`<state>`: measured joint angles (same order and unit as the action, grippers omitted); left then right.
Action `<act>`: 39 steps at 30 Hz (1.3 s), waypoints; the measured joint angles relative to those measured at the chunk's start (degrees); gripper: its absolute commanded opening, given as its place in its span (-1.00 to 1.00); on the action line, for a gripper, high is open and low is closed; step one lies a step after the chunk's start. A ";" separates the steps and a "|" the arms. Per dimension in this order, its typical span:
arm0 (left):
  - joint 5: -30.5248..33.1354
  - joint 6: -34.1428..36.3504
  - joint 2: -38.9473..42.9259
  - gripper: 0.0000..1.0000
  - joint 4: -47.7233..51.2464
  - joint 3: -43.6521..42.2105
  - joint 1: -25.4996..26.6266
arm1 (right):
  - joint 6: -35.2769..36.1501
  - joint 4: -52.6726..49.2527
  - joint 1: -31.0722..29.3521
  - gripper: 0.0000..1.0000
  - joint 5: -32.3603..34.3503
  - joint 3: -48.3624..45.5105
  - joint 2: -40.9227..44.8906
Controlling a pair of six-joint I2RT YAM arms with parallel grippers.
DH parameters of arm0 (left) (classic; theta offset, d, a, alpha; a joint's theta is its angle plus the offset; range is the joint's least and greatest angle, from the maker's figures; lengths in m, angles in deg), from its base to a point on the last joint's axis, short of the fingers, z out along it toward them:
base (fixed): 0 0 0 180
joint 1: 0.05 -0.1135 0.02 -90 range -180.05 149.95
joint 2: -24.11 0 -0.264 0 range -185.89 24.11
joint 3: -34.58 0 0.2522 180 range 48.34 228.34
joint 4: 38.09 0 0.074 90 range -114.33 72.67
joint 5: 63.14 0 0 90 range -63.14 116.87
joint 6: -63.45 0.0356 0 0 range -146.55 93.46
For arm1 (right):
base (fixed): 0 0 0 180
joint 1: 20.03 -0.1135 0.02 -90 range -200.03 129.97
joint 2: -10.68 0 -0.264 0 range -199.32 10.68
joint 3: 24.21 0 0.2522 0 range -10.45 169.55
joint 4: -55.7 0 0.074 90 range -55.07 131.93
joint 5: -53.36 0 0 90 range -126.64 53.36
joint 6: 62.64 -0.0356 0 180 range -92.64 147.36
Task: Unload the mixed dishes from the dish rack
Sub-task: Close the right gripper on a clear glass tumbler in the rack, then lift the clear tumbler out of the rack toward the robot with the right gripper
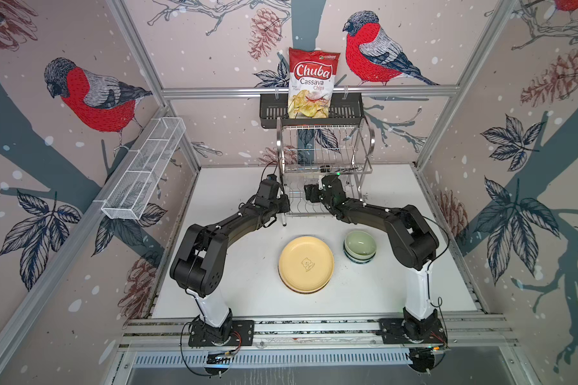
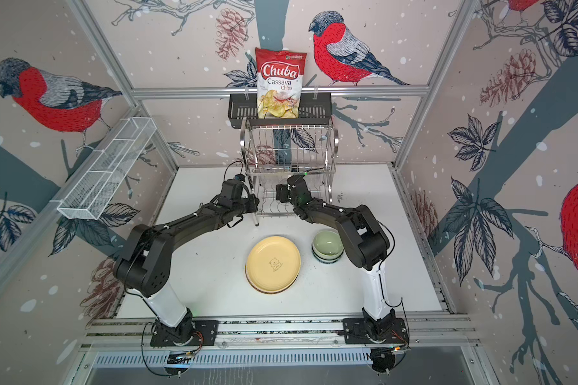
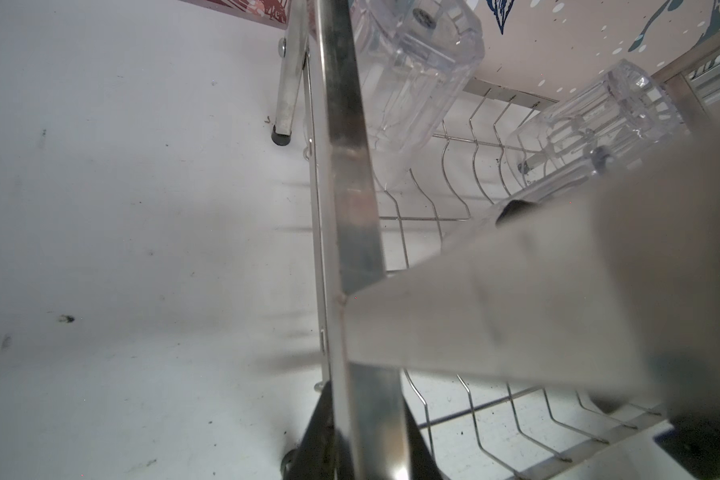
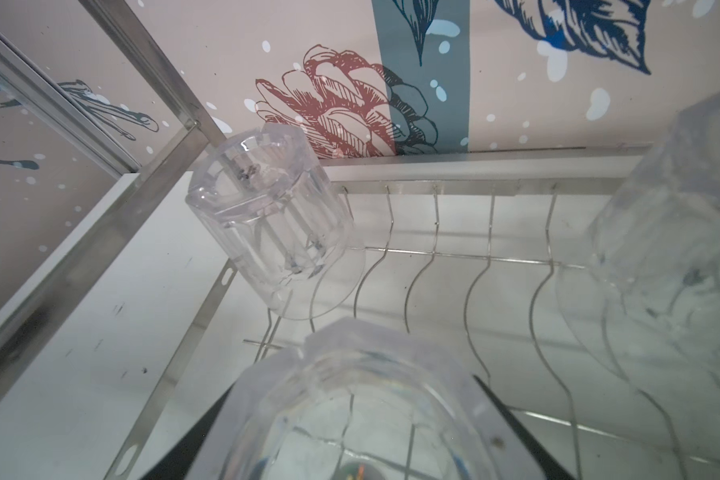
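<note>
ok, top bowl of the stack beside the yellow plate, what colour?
Plain pale green; the small round bowl shows best in a top view.

Bullfinch-and-pinecone wallpaper point(image 1: 97, 96) on all walls; white desk point(image 1: 254, 290); black shelf basket point(image 1: 271, 111), 12 o'clock; white mesh tray point(image 1: 144, 166), 10 o'clock.

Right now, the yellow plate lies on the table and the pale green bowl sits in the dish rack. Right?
No: the pale green bowl sits on the table, stacked beside the yellow plate, not in the dish rack. Both top views show it.
</note>
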<state>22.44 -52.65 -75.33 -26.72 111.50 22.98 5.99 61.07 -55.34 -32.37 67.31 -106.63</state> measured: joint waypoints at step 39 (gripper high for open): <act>4.52 -6.95 35.52 0.67 7.28 -15.52 9.31 | -33.62 11.80 -1.79 -0.67 -16.55 -28.13 28.74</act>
<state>26.96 -59.60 -39.81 -19.45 95.98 32.29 -27.63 72.87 -57.13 -48.91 39.18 -77.89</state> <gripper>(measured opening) 0.820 0.758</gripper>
